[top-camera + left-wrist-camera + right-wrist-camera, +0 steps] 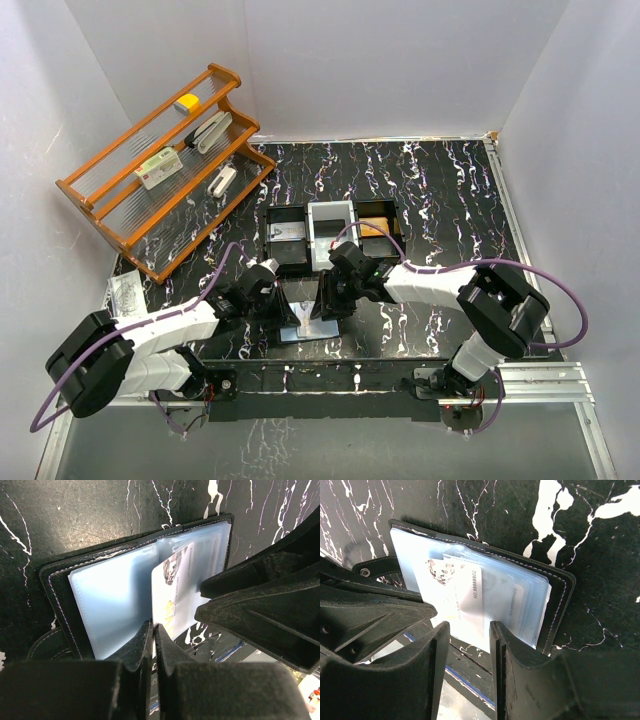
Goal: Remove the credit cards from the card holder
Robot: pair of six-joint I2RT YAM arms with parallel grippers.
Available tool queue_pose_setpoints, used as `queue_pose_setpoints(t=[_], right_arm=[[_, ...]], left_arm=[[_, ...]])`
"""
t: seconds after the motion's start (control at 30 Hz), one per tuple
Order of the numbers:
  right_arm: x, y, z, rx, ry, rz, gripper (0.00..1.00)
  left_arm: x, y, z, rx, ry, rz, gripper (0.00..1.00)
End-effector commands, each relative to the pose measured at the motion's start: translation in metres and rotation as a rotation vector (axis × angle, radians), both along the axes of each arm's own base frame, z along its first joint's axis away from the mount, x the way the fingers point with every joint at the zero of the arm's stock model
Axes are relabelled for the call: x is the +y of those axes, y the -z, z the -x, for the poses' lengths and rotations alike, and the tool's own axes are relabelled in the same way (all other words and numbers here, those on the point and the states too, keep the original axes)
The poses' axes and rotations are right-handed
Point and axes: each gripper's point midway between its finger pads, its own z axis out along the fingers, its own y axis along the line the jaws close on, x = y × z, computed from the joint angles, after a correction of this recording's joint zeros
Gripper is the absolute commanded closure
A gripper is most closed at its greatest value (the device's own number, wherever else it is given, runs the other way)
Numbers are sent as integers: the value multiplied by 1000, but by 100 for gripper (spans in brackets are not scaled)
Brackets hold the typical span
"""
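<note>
The job right now looks to be drawing the half-exposed card (pixel 465 600) clear of its pocket. The right hand (pixel 468 645) hovers at the card's free edge with its jaws apart, gripping nothing. I would bring it down so the fingers take that edge squarely, then pull straight along the pocket's line, away from the spine, so the clear plastic does not buckle.

The left hand (pixel 153 635) is closed, its tips at the white card's edge, over the middle of the card holder (pixel 115 595). Whether it pinches a leaf or only presses down, I cannot tell. Either way it should pin the holder firmly, or the whole thing may slide with the card.

The holder lies open and flat on the desk (pixel 440 200), between the two hands and just in front of the black tray (pixel 285 208). Outside it is black with pale stitching along the border. Inside it is glossy light blue-grey, with several clear sleeves stacked on one side. A strap with a snap shows at one edge. The white card carries a printed number, and more cards seem tucked behind it.
</note>
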Motion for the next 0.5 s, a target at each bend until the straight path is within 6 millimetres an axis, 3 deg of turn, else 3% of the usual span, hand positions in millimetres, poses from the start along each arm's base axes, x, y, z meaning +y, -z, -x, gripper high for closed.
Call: queue_pose_setpoints(t=[0.0,0.27,0.47], right_arm=[[-9,11,-6,-26,2,77,64],[17,-30,-20,-113,-80,-26,63],[17,-15,-11,-40,-58,-32,63]], left_arm=[[5,2,-4,-10,9,-49,100],[9,4,-5,-15,2,-75,100],[8,1,-8,-22,-1,-68,100]])
